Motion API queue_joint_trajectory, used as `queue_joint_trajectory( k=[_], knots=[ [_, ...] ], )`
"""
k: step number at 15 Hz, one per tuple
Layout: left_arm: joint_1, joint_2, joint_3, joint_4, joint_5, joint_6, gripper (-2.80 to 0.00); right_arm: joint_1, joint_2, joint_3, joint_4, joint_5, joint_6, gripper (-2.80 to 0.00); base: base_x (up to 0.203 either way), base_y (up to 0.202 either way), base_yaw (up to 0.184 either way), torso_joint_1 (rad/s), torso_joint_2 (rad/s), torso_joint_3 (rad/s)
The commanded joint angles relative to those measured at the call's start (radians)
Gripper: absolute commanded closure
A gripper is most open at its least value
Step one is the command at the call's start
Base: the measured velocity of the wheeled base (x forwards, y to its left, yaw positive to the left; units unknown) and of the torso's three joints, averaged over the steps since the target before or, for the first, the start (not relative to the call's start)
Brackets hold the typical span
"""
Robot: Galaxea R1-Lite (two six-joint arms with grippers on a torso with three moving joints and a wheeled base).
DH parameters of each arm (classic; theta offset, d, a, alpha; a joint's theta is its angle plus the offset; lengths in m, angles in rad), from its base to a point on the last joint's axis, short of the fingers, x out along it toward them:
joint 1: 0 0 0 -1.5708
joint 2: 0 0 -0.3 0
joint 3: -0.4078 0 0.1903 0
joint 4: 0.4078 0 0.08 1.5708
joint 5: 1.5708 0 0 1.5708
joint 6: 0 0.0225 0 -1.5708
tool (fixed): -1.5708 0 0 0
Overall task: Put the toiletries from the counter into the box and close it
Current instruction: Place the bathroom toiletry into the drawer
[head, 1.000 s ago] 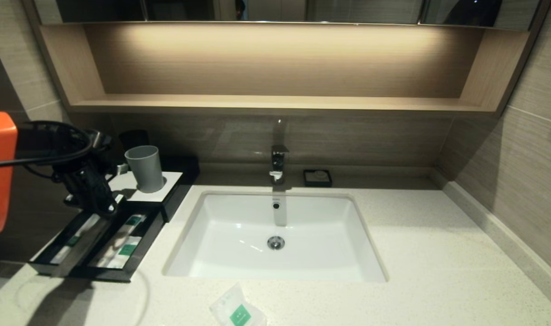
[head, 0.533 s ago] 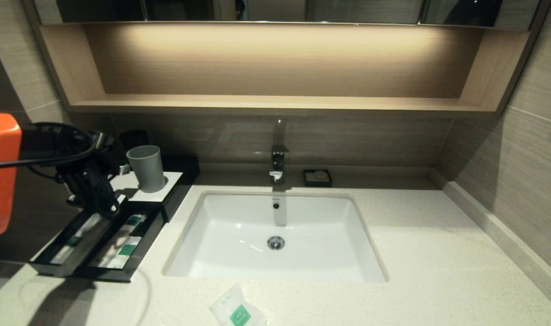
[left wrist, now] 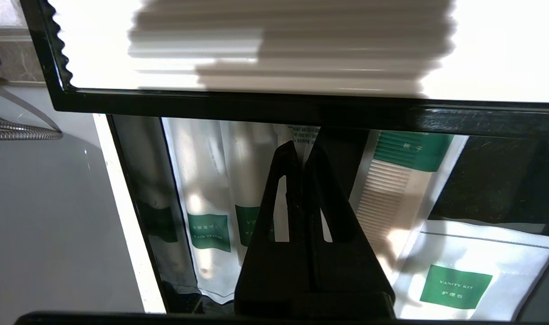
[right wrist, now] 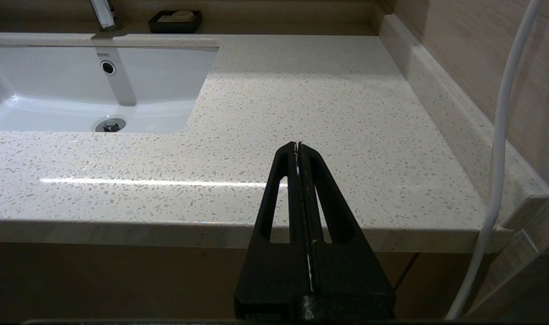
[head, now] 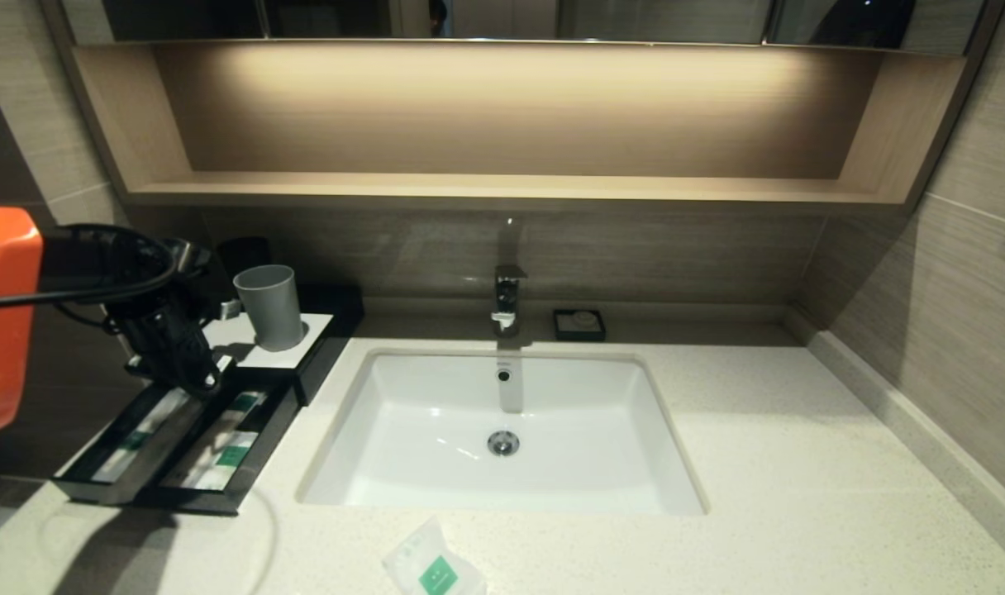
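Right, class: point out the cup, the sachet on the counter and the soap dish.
cup (head: 269, 307): head view, middle of its grey side.
sachet (head: 433, 568): head view, by its green label.
soap dish (head: 579, 325): head view, middle of the black dish.

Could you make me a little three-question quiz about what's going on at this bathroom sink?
1. True or false: the drawer of the black box stands open.
2. Where is the small sachet with the green label? A) in the drawer B) on the counter in front of the sink C) on the wooden shelf
3. Fill in: the grey cup stands on top of the ____.

Key
1. True; packets lie inside it, and the left gripper, shut, is over them.
2. B
3. Box. The right gripper, shut, is parked off the counter's front edge.
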Motion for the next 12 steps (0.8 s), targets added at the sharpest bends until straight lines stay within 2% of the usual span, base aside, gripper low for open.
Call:
queue_joint_trajectory(
  k=[1, 2, 12],
  knots=[
    [0.000, -0.003, 0.000, 0.005, 0.001, 0.000, -1.36, 0.000, -0.002, 0.002, 0.000, 0.000, 0.000, 0.00, 0.000, 0.000, 0.000, 0.000, 0.00, 0.000],
    [0.000, -0.003, 0.002, 0.006, 0.001, 0.001, -2.80, 0.000, -0.002, 0.002, 0.000, 0.000, 0.001, 0.00, 0.000, 0.000, 0.000, 0.000, 0.00, 0.000],
    [0.000, -0.072, 0.011, 0.018, 0.001, 0.000, -2.80, 0.000, -0.002, 0.002, 0.000, 0.000, 0.000, 0.00, 0.000, 0.000, 0.000, 0.000, 0.00, 0.000]
  ],
)
